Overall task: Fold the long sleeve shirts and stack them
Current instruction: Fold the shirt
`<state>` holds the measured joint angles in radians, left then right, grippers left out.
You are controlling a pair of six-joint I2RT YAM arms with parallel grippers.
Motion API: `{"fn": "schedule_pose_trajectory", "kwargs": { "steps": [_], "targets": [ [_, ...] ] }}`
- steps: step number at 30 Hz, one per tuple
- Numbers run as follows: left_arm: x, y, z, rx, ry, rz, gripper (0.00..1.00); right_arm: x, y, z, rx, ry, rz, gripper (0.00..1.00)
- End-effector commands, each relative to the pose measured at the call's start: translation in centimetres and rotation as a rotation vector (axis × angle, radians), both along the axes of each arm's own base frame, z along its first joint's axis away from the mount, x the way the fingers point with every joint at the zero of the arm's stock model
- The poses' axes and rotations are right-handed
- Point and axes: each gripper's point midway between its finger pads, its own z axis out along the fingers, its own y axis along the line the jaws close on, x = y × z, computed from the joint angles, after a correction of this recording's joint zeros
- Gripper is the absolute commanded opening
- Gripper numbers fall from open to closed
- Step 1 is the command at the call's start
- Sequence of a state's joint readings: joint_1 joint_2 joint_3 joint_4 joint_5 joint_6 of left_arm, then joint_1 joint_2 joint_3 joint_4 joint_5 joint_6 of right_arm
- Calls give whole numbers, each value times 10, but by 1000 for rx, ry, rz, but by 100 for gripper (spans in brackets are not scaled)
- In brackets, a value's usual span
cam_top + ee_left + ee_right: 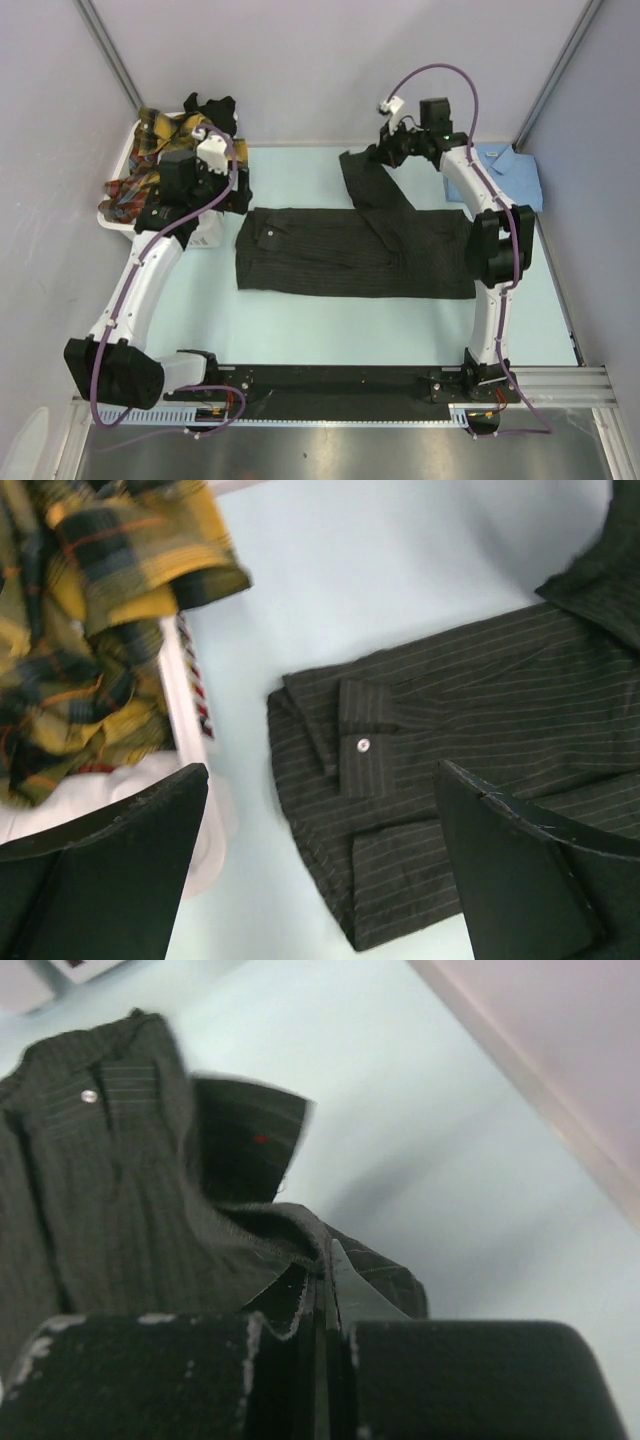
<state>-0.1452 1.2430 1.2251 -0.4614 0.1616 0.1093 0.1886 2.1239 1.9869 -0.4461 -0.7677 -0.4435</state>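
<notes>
Charcoal-black pinstriped button-up shirt (350, 255) lies flat in the middle of pale blue table (300, 330). Right gripper (322, 1270) pressed together, pinching its far sleeve. Left gripper (320, 770) spread wide above shirt's left end, beside white plastic basket (185, 710) holding yellow plaid shirts (90, 610).

Soft, even light — wrist views slightly blurred.

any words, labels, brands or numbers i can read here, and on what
No text can be read.
The small red mark on the pinstriped shirt is too blurred to tell whether it is lettering.
No legible brand or number shows on the plaid shirts or the laundry basket.
</notes>
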Motion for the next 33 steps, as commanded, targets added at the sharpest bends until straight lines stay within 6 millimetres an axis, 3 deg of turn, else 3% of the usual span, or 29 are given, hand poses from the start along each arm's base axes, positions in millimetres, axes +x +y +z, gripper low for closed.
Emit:
{"fn": "schedule_pose_trajectory", "kwargs": {
  "steps": [1, 3, 4, 7, 8, 11, 17, 18, 19, 21, 23, 25, 32, 33],
  "targets": [
    [-18, 13, 6, -29, -2, 25, 99, -50, 29, 45, -21, -33, -8, 0],
    [-24, 15, 4, -23, -3, 30, 100, -71, 39, 39, -37, 3, -11, 0],
    [-26, 17, 4, -24, -5, 33, 99, -86, 55, 37, -43, 13, 18, 0],
    [-34, 20, 0, -25, 1, 40, 99, -107, 69, 26, -61, 52, -1, 0],
    [-38, 22, -3, -23, 10, 44, 100, -117, 82, 23, -63, 65, 15, 0],
    [-43, 27, -9, -21, 25, 54, 99, -130, 98, 9, -70, 133, -34, 0],
    [-55, 26, -19, -27, 48, 30, 99, -125, 109, -1, 35, 284, -243, 0],
    [-59, 21, -19, -46, 46, 2, 99, -124, 108, 0, 66, 289, -272, 0],
    [-63, 17, -23, -62, 50, -14, 99, -119, 112, 23, 162, 260, -291, 0],
    [-66, 5, -25, -113, 55, -62, 99, -122, 112, 25, 203, 251, -291, 0],
    [-70, -20, -26, -208, 74, -179, 99, -124, 114, 40, 223, 205, -267, 0],
    [-75, -42, -23, -289, 81, -288, 99, -125, 110, 40, 184, 191, -262, 0],
    [-47, -120, -17, -329, 74, -453, 98, -125, 85, 53, 106, 83, -248, 0],
    [-43, -134, -28, -343, 120, -476, 97, -124, 80, 58, 84, 46, -235, 0]
  ]
}}
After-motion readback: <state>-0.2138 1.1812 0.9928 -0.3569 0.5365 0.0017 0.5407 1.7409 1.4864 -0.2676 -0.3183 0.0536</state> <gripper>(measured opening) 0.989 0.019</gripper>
